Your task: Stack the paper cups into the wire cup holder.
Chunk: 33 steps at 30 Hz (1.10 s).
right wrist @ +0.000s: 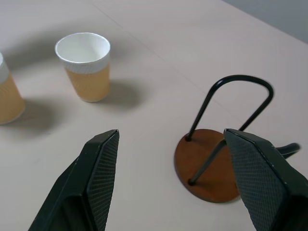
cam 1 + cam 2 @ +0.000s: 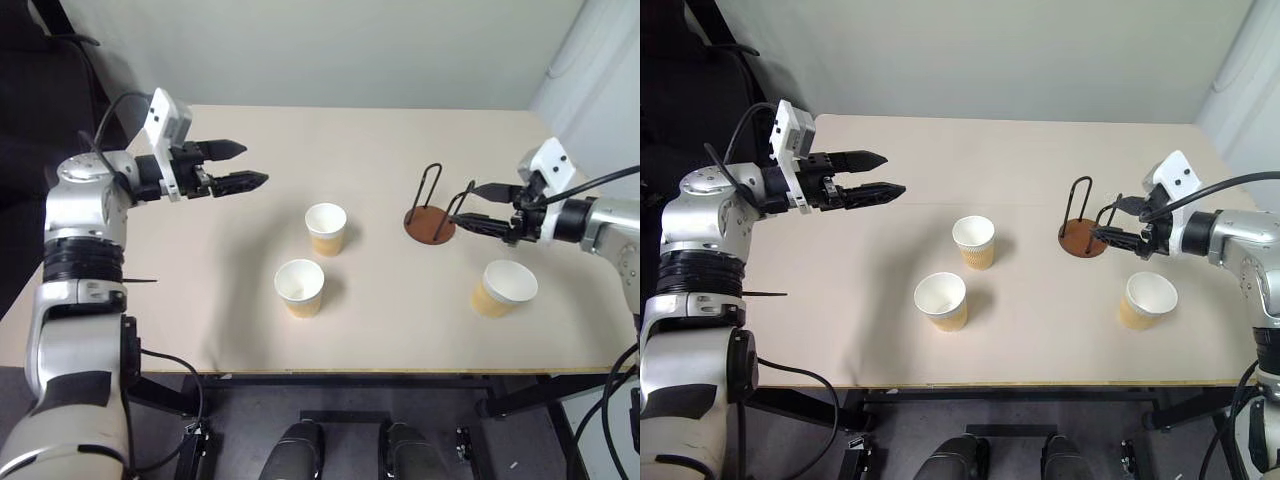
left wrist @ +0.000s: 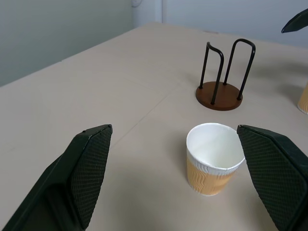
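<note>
- Head views: three paper cups stand upright and apart on the table (image 2: 200, 300), none in the wire cup holder (image 2: 430, 215), so as I read it the stacking has not begun; the spacing leaves room for fingers to pass round each cup
- The far cup (image 2: 326, 228) and near cup (image 2: 300, 287) sit mid-table, close together but not touching; the right-hand cup (image 2: 503, 288) stands alone near the front edge, on the robot's right of the holder
- The left gripper (image 2: 235, 166) hangs above the table's left part, fingers spread and empty, aimed toward the middle; the two middle cups lie ahead of it and lower, well apart from its tips
- The right gripper (image 2: 478, 205) hovers with fingers spread and empty, its tips high above the level of the holder's base and off to its right; the right-hand cup is near it, toward the front edge
- Left wrist view: the spread left fingers (image 3: 86, 168) frame the far cup (image 3: 215, 163), which stands beyond and between them, untouched; the holder (image 3: 220, 94) stands farther off, so this cup looks the likely first pick
- Right wrist view: the spread right fingers (image 1: 96, 178) straddle the view of the holder (image 1: 207, 168), close ahead; a cup (image 1: 86, 65) stands beyond, clear of the pads
</note>
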Available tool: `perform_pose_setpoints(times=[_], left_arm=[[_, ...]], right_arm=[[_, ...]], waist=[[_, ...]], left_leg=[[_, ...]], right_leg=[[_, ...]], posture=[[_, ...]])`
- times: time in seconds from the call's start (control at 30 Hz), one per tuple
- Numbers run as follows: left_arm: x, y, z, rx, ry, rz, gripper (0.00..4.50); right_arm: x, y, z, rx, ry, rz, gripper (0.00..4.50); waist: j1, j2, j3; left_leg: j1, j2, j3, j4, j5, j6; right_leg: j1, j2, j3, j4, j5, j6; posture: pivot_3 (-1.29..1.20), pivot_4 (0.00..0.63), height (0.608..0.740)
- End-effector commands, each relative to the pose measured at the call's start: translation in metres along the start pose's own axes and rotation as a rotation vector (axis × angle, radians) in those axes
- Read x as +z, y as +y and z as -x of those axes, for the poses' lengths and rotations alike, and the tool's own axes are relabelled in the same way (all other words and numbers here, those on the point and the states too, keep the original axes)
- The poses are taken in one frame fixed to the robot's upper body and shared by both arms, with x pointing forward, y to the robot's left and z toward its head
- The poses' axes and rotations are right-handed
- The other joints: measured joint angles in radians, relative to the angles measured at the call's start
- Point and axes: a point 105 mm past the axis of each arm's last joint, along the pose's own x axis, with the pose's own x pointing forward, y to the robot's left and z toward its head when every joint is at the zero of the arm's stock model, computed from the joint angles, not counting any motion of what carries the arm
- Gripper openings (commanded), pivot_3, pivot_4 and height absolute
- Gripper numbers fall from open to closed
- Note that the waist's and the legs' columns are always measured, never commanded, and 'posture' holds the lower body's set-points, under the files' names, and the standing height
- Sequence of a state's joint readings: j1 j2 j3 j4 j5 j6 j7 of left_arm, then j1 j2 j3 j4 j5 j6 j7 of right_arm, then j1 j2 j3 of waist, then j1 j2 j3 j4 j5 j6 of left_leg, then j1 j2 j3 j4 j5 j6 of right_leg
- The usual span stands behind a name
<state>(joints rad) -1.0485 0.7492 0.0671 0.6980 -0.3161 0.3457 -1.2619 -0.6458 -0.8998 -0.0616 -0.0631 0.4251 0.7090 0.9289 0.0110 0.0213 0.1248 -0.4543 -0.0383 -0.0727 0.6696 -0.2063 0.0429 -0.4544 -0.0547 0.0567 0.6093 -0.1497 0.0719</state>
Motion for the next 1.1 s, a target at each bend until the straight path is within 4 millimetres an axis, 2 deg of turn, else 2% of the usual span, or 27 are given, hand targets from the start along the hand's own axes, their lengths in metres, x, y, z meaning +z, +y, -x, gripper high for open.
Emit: perform_pose_setpoints(times=[0.03, 0.23, 0.47, 0.6, 0.73, 0.9, 1.1], left_arm=[[0.020, 0.001, 0.000, -0.012, -0.032, -0.056, 4.43], [0.019, -0.001, -0.007, -0.040, -0.030, -0.048, 4.43], [0.026, -0.020, -0.021, -0.214, -0.019, -0.039, 4.43], [0.037, -0.038, -0.034, -0.358, -0.032, -0.043, 4.43], [0.045, -0.049, -0.039, -0.468, -0.013, -0.097, 4.43], [0.053, -0.050, -0.042, -0.475, -0.015, -0.133, 4.43], [0.052, -0.049, -0.043, -0.474, -0.020, -0.145, 4.43]], right_arm=[[0.013, -0.008, 0.006, -0.047, -0.029, 0.055, 3.51], [0.008, -0.011, 0.009, -0.072, -0.016, 0.061, 3.51], [-0.003, -0.014, 0.020, -0.073, 0.074, 0.031, 3.51], [-0.014, -0.019, 0.031, -0.094, 0.128, -0.005, 3.51], [-0.021, -0.016, 0.019, -0.103, 0.168, -0.028, 3.51], [-0.023, -0.016, 0.005, -0.118, 0.161, -0.025, 3.51], [-0.022, -0.027, -0.013, -0.191, 0.147, 0.021, 3.51]], waist=[[0.000, 0.000, 0.000], [0.000, 0.000, 0.000], [0.003, 0.000, 0.000], [0.006, 0.000, 0.000], [0.004, 0.000, 0.000], [-0.005, 0.000, 0.000], [-0.005, 0.000, 0.000]], left_leg=[[0.000, 0.000, 0.000, 0.000, 0.000, 0.000], [0.000, 0.000, 0.000, 0.000, 0.000, 0.000], [-0.001, 0.000, 0.000, 0.000, 0.000, 0.000], [-0.001, 0.000, 0.000, -0.001, 0.000, 0.000], [-0.001, 0.000, 0.000, -0.001, 0.000, 0.000], [0.000, 0.000, 0.000, -0.001, 0.000, 0.001], [0.000, 0.000, 0.000, -0.001, 0.000, 0.001]], right_leg=[[0.000, 0.000, 0.000, 0.000, 0.000, 0.000], [0.000, 0.000, 0.000, 0.000, 0.000, 0.000], [0.000, 0.000, 0.000, -0.001, 0.000, 0.000], [0.000, -0.001, 0.000, -0.001, 0.000, 0.000], [0.000, -0.001, 0.000, -0.001, 0.000, 0.001], [0.000, 0.000, 0.000, -0.001, 0.002, 0.004], [0.000, -0.001, 0.000, -0.001, 0.003, 0.007]], posture=[[0.00, 0.150, 0.740], [0.00, 0.150, 0.740], [0.00, 0.150, 0.740], [0.00, 0.150, 0.740], [0.00, 0.150, 0.740], [0.00, 0.150, 0.740], [0.00, 0.150, 0.740]])
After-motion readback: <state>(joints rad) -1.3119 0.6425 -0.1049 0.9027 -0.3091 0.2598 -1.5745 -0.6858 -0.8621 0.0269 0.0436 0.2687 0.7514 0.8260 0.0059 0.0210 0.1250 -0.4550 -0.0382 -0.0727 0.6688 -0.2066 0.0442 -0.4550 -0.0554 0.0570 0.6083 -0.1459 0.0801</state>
